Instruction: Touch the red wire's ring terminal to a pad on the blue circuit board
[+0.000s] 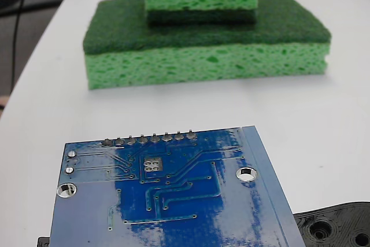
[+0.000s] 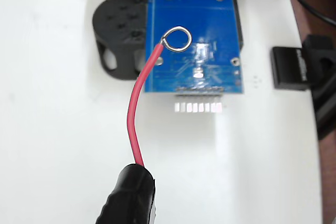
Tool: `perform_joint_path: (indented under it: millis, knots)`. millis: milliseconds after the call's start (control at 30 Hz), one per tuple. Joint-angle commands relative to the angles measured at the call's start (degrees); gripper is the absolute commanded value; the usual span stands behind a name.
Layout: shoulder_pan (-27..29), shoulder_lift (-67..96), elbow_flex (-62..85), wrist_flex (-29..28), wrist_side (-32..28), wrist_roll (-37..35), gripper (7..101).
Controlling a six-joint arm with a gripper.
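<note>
- Blue circuit board: near edge cut off by the bottom of the fixed view; glare washes out part of its traces.
- Black plastic piece: only a corner shows at the fixed view's lower right; in the wrist view the board hides part of it.
- Stacked green sponges: blurred; top one cropped.
- Pad: smeared by glare in the wrist view, holes unreadable.
- Gripper: cut off by the wrist view's bottom edge; jaws closed on the red wire.
- Ring terminal: whether it touches the board cannot be told.
</note>
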Motion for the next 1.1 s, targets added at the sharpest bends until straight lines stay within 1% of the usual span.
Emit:
perform_joint_path:
  millis: [33, 133, 267, 333, 433, 700, 833, 1100]
  knots:
    - [2.8, -4.0, -2.0, -1.6, -5.8, -1.1, 100.3]
    - [3.5, -12.3, -6.4, -2.2, -7.9, -2.5, 100.3]
    - [3.9, -23.1, -14.5, 0.7, -9.0, -6.0, 100.3]
    - [5.1, -26.0, -16.9, 1.0, -10.5, -7.6, 100.3]
    - [6.0, -30.8, -20.5, 1.8, -11.3, -9.8, 100.3]
    - [7.1, -45.8, -33.9, 8.7, -11.3, -13.5, 100.3]
    - [7.9, -49.7, -37.6, 11.2, -11.1, -15.0, 100.3]
    - [9.5, -50.4, -38.0, 13.1, -11.3, -17.4, 100.3]
